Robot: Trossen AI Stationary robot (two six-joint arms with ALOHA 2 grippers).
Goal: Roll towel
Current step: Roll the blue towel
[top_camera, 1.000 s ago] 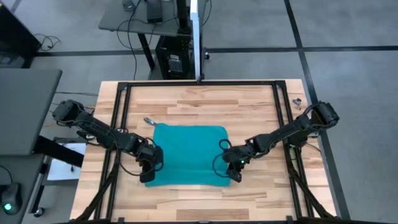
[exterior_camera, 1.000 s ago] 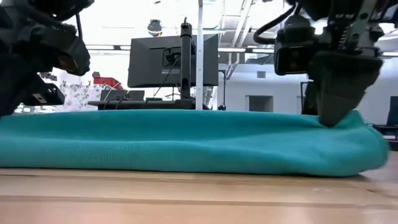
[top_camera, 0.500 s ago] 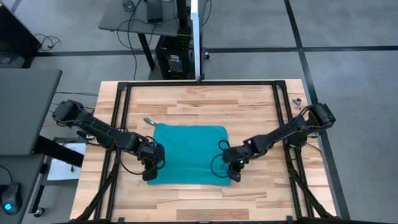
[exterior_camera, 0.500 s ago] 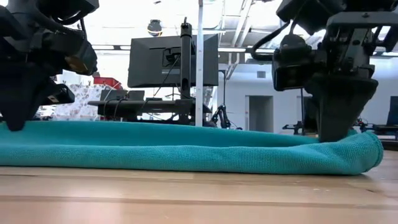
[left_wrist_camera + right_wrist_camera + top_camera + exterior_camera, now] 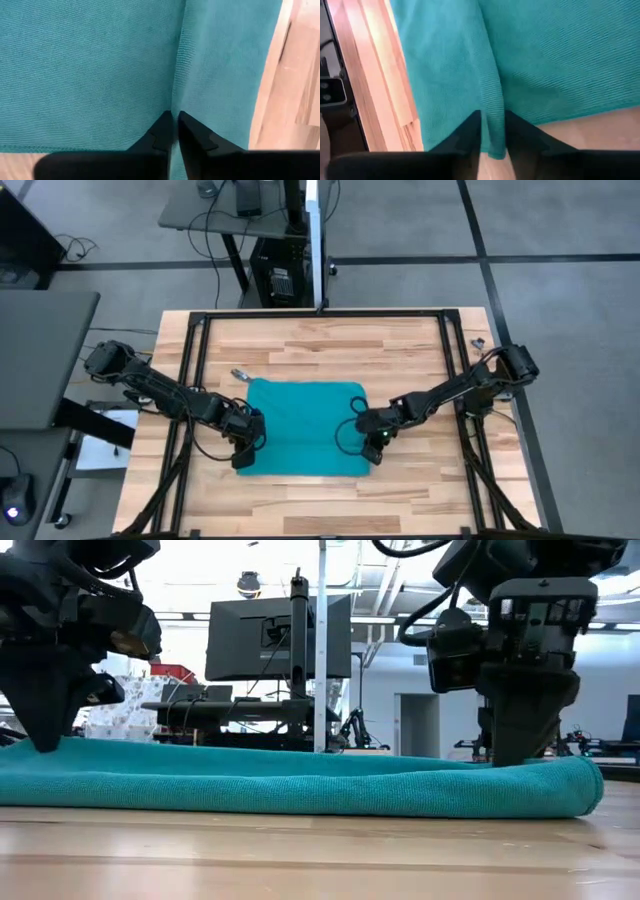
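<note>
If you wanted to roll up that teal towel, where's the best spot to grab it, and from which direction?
Probably by the folded near edge of the towel, at its two ends, coming straight down from above. It lies flat, so only that raised fold gives fingers something to pinch. The left gripper and right gripper are each pinched on such a ridge there now.

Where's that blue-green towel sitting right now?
From above, the towel lies flat mid-table, toward the near edge, with the left claw pinching its near left corner and the right claw pinching its near right corner.

High overhead; low table-level; wrists close; all share towel.
</note>
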